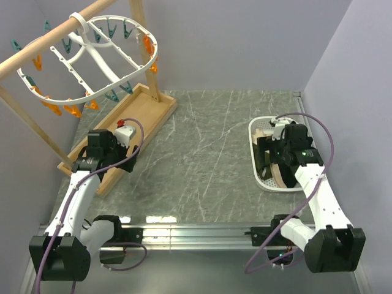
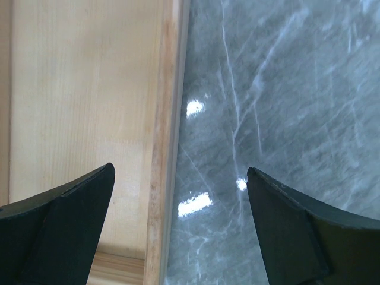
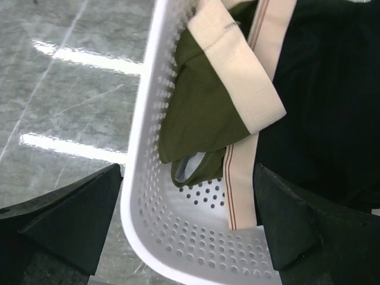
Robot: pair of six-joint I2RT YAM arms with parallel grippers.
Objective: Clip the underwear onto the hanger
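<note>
Step in hand, as I judge it: pick. Right end effector [image 3: 187,211] hangs wide open and empty over the basket [image 3: 142,124] rim. The underwear [image 3: 199,113] lies crumpled inside against that wall, beside a black garment [image 3: 332,89]. Best to drop inside the wall and pinch olive fabric only. Its long axis runs up-down in the wrist view, beige band far, narrow end toward the fingers. Left end effector [image 2: 178,219] is open and empty. The hanger [image 1: 92,61] is well apart.

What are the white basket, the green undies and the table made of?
The basket looks like hard white plastic: smooth, moulded, with rows of holes. The undies look like soft matte cloth, folding limply. The table looks like polished grey stone, with pale veins and shiny glare, though maybe it is only a print.
</note>
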